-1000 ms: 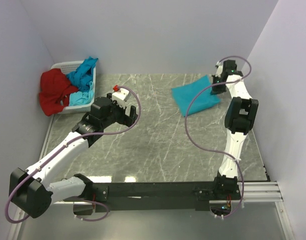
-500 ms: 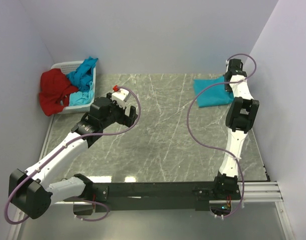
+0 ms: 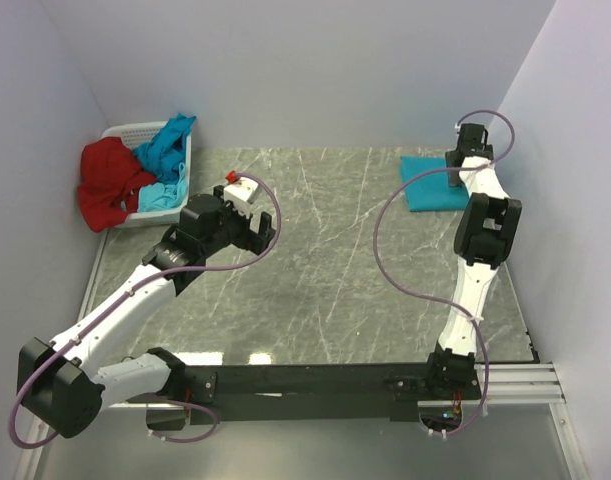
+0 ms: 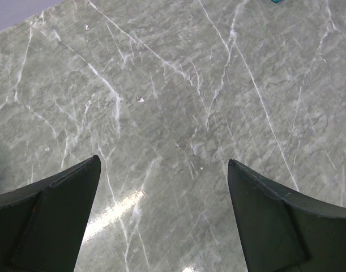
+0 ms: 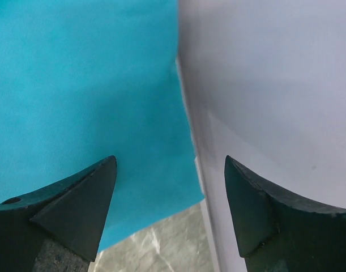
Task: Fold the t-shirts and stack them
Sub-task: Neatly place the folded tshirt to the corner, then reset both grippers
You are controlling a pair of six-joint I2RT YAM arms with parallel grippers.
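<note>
Grey marbled table (image 3: 325, 280) fills the floor of a pale-walled cell. At its far right corner 1 folded turquoise t-shirt (image 3: 428, 184) lies flat, its right edge running along the foot of the side wall (image 5: 263, 85). The right gripper (image 5: 170, 164) hangs over that edge with its jaws spread wide and nothing between them. The cloth shows under its left finger and under the gap, the wall behind its right finger. The left gripper (image 4: 164, 164) is spread fully over bare stone, holding nothing. At far left a white basket (image 3: 125, 130) holds more turquoise t-shirts (image 3: 165, 150), with 1 red t-shirt (image 3: 110, 185) draped over its rim. Against 1 second ago, the folded shirt has travelled from a skewed spot nearer the middle into the corner and now lies square. The left arm has not moved.
</note>
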